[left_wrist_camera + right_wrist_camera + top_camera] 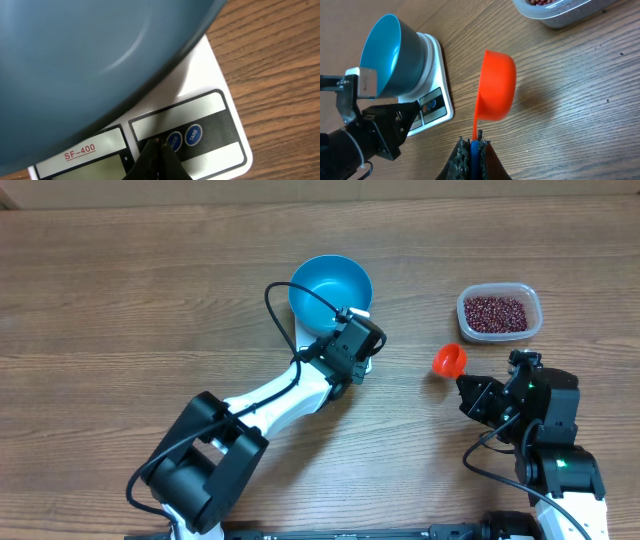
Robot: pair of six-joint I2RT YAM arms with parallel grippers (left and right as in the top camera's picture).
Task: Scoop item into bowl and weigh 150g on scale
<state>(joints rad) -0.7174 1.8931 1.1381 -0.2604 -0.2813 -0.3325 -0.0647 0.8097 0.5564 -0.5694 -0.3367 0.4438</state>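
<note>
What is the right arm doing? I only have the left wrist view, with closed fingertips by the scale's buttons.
Observer: The right gripper is shut on the handle of an orange scoop, which is tipped on its side to the right of the scale.
Operator: Is anything in the bowl? I see only part of its inside.
Observer: Nothing. From overhead its inside is bare blue.
Operator: And the stuff to be scooped?
Observer: Red-brown beans lie in a clear tub on the table, beyond the scoop on the right.
</note>
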